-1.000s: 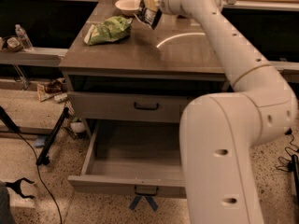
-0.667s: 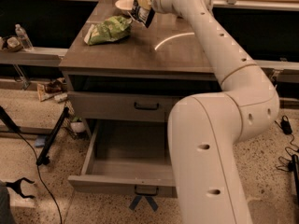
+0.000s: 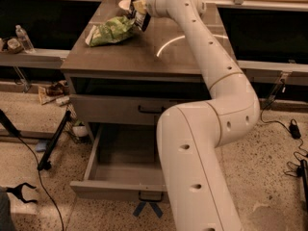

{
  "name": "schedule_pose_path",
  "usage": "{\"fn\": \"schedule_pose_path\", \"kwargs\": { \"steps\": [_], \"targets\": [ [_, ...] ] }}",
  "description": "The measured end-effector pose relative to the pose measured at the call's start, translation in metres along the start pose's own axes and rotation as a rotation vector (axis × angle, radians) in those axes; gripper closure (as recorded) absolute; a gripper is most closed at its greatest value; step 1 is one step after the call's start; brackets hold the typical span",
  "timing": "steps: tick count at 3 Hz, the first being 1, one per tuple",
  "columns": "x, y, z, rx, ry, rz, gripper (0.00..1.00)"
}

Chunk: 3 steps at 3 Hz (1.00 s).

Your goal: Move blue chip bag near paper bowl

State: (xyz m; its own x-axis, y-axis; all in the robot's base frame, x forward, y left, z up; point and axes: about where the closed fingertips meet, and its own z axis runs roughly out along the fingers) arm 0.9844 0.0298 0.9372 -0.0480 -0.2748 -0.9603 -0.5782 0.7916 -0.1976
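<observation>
One end effector (image 3: pixel 136 3) is apparently letting go of blue chip bag (image 3: pixel 141 16) beside paper bowl (image 3: pixel 123 4).

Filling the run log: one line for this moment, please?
gripper: far edge of table, opening around blue chip bag | bag: beside paper bowl, being released | bottom drawer: open

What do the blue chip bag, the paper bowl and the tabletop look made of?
The blue chip bag, at the gripper by the table's far edge: likely glossy foil or plastic film, pale panel catching light. The paper bowl: matte cream, probably paper; partly hidden. The tabletop: grey-brown laminate or wood, with a curved light reflection.
</observation>
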Motion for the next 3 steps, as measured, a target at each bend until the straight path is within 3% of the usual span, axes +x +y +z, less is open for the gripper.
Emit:
{"fn": "schedule_pose_path", "kwargs": {
  "steps": [2, 3],
  "targets": [
    [0.010, 0.007, 0.011, -0.012, 0.012, -0.017, 0.05],
    [0.020, -0.001, 0.006, -0.007, 0.036, -0.023, 0.00]
  ]
}}
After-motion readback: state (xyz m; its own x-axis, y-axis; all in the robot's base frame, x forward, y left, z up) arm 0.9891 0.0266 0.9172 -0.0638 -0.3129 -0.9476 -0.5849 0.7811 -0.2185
